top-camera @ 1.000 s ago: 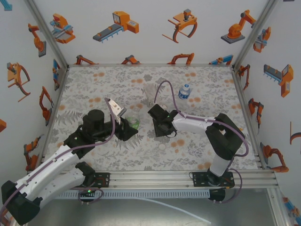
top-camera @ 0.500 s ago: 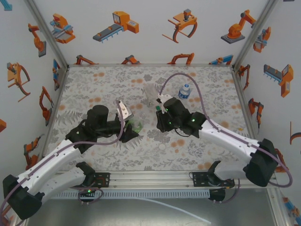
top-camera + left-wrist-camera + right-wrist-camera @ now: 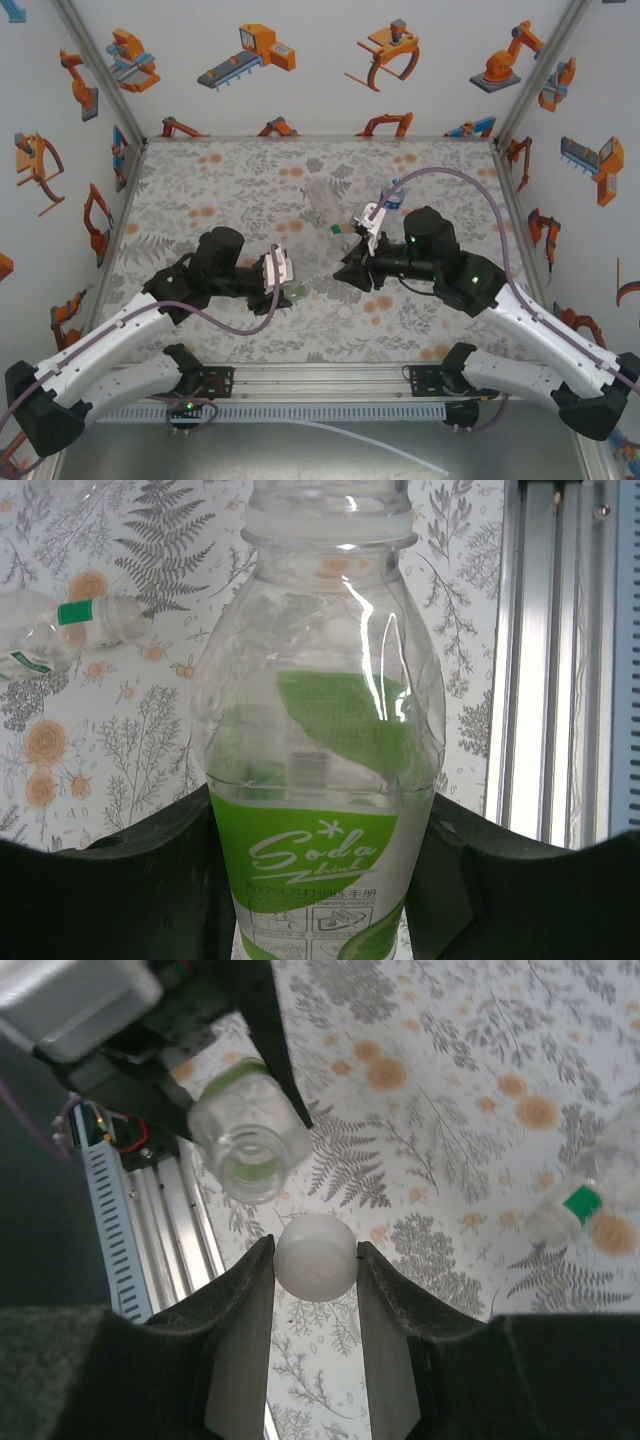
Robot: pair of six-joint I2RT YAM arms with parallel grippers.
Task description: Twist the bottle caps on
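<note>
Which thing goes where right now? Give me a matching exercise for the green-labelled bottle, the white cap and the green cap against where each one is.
Things:
1 green-labelled bottle
2 white cap
3 green cap

Places:
A pinched in the right gripper
B on the neck of a clear bottle lying on the table
C clamped in the left gripper

Pairs: 1-C, 2-A, 3-B

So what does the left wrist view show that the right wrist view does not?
Left wrist, not right: the white Soda lettering on the green-labelled clear plastic bottle. Right wrist, not left: the white round cap pinched in the right gripper, and that bottle's open mouth. Both: that bottle, the green-banded clear bottle on the floral cloth.
</note>
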